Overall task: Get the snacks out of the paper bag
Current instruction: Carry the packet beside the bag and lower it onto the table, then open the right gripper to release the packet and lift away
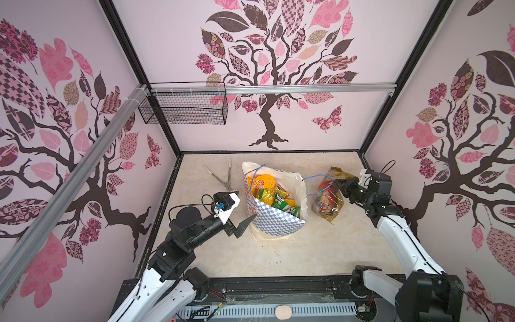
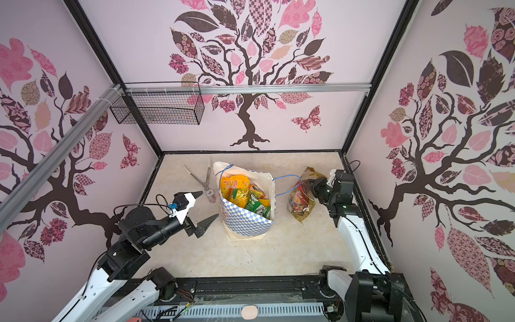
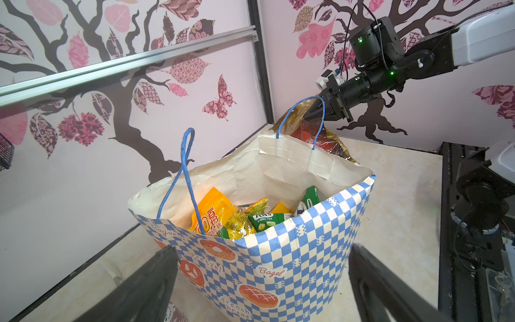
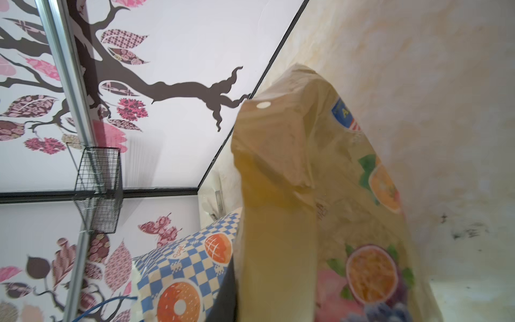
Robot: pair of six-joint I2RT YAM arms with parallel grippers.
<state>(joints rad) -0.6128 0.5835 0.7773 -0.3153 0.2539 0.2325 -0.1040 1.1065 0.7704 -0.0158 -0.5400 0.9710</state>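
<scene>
On the pale marble-look table (image 1: 278, 256), the left gripper (image 2: 209, 203) stands wide open and empty, just left of the paper bag (image 1: 278, 223). The upright blue-check bag reads "Pretzel", "Bagel", "french bread". Several snacks (image 1: 262, 182) lie inside, and one green packet (image 3: 264, 220) reads "TEA". Right of the bag, the right gripper (image 1: 338, 184) pinches one gold-red fruit packet (image 1: 327, 200).

The table (image 1: 292, 251) (image 2: 281, 251) has a beige marbled top with a black border and a few small dark scuffs. 4 items recorded.

1. A paper bag (image 1: 278, 223) (image 2: 245, 223) stands upright near the centre, mouth open.
2. The metal tongs (image 1: 223, 174) (image 2: 200, 178) lie flat left of the bag, toward the back wall, arms spread.
3. A small patterned item (image 2: 211, 196) sits at the tongs' joined end.
4. A gold-red fruit packet (image 1: 326, 200) (image 2: 299, 203) is right of the bag. Contact with the top is not confirmed.
</scene>
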